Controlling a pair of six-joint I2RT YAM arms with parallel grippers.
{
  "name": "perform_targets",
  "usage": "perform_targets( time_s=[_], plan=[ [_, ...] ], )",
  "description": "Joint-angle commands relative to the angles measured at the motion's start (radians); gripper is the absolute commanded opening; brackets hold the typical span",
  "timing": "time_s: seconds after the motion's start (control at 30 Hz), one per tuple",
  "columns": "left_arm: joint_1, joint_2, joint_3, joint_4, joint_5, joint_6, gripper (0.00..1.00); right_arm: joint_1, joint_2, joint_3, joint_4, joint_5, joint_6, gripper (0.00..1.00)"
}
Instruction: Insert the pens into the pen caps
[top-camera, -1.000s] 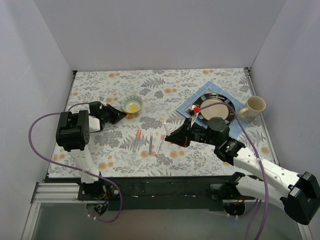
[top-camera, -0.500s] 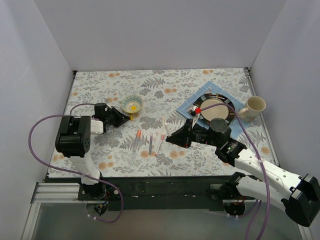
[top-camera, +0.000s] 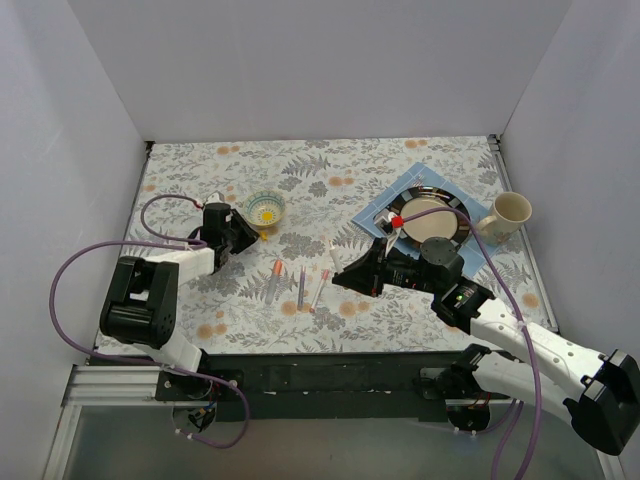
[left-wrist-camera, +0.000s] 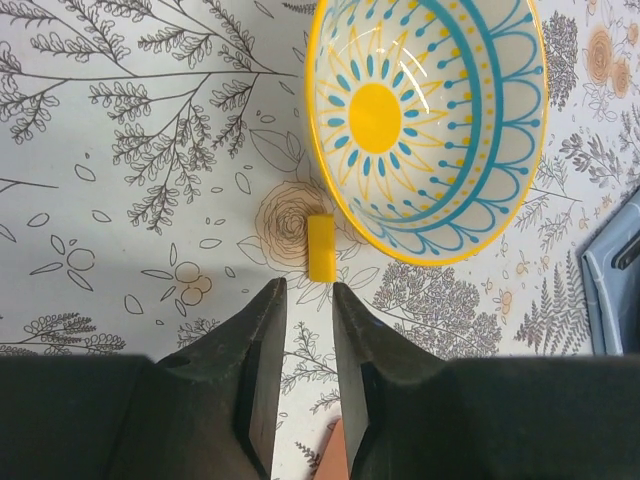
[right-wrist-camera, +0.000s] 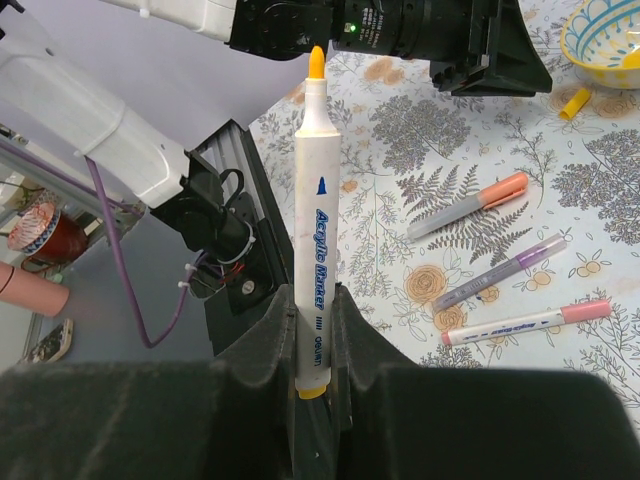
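R gripper (right-wrist-camera: 312, 302) grips pen (right-wrist-camera: 318, 220) — reads "Acrylic Marker".

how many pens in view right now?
4. Three lie side by side on the table: the orange-capped pen, purple-capped pen and pink-capped pen. The yellow-tipped pen, uncapped, is clamped in the right gripper. Others could be hidden under the arms.

The left arm (top-camera: 165, 268) reaches forward and low; left gripper (left-wrist-camera: 308, 292) angled downward, jaws narrowly parted, nothing between them. The right arm (top-camera: 520, 335) stretches leftward; right gripper (right-wrist-camera: 312, 300) clamped on yellow-tipped pen (right-wrist-camera: 318, 180).
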Motion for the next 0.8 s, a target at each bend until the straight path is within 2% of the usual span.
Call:
perform_targets(
  time_s=[0.0, 0.47, 0.77],
  plan=[
    [-0.029, -0.02, 0.0, 0.008, -0.082, 0.068, 0.25, -0.002, -0.021, -0.001, 0.027, 0.009, -0.007, 0.01],
    [-0.092, 0.077, 0.092, -0.019, -0.146, 0.177, 0.31, -0.002, -0.015, 0.002, 0.024, 0.023, -0.012, 0.01],
    [-0.126, 0.171, 0.181, -0.126, -0.205, 0.23, 0.28, -0.004, -0.018, 0.005, 0.015, 0.029, -0.02, 0.01]
  ],
)
